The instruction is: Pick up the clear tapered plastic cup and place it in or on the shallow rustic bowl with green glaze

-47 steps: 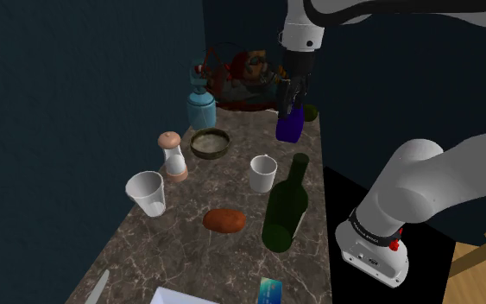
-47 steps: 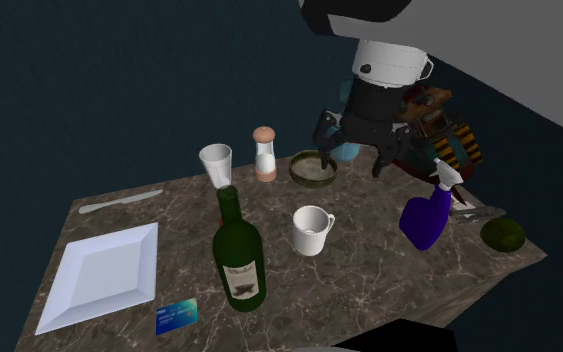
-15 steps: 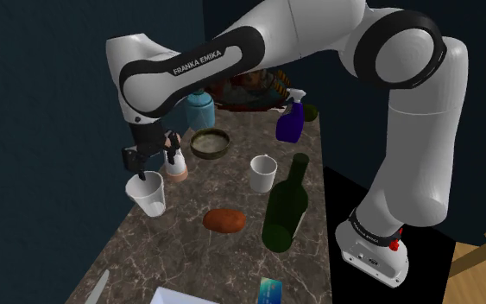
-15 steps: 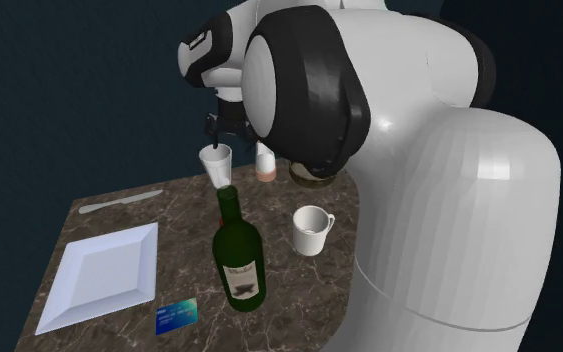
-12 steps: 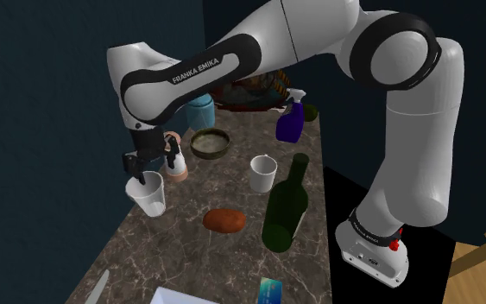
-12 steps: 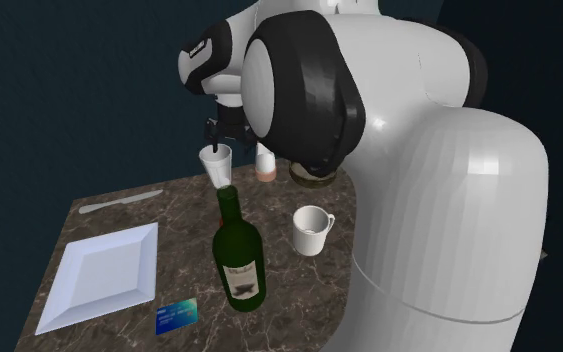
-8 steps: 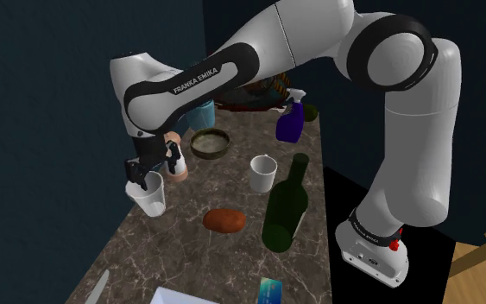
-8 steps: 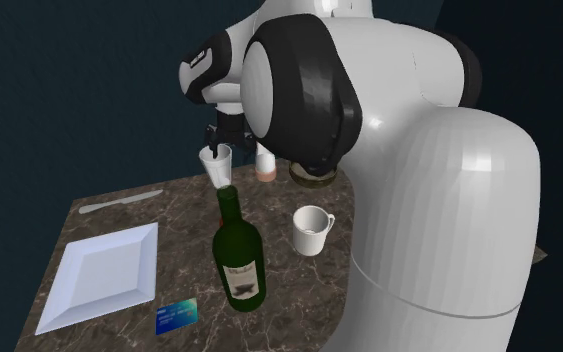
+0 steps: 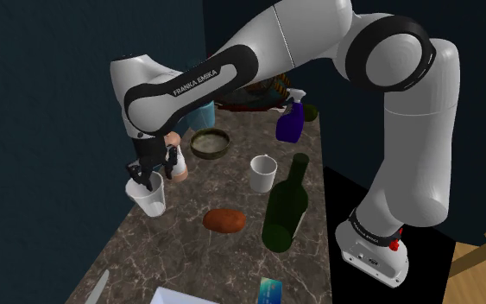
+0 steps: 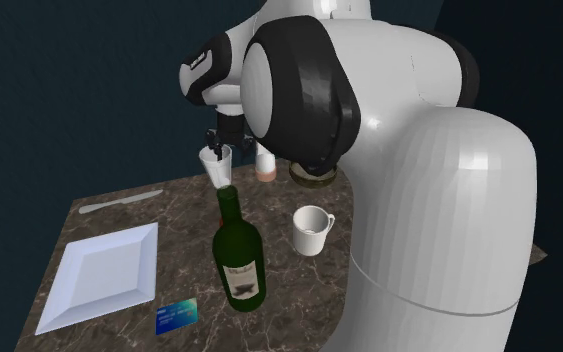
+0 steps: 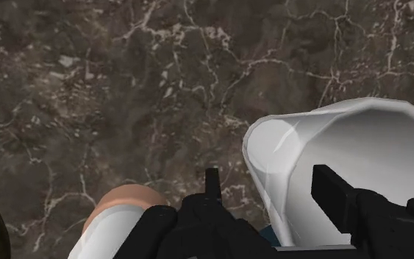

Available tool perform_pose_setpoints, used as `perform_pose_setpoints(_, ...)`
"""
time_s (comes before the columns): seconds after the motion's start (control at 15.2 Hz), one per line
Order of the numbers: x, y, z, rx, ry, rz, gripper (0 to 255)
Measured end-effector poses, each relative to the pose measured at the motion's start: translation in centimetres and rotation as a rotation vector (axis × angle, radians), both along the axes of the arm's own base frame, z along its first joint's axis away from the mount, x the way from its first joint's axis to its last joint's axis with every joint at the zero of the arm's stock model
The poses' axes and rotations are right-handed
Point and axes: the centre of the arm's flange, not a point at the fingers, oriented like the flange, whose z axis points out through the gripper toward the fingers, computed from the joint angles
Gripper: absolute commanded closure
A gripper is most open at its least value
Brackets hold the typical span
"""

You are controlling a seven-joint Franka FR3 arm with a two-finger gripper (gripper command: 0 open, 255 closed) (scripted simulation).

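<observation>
Shoulder view shows the hand pointing down, open, straddling the rim of the white cup.

I have the cup standing upright on the counter. It is drawn plain white, with a wide mouth tapering to a narrower base. It sits directly under the end effector, and its near wall rises between the spread fingers, one outside and one over the mouth. The bowl is shallow and round with an olive-green rim. It lies flat, well apart from the end effector, up and to the shoulder view's right.
</observation>
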Motion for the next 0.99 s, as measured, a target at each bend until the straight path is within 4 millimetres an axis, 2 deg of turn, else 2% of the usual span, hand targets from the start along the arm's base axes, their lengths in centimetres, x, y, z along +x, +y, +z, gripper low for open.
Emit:
perform_pose_setpoints(0.59,0.0,0.0,0.1,0.001,-0.002,-0.001,255)
perform_pose_setpoints(0.99,0.0,0.0,2.7,0.000,0.000,0.000,255)
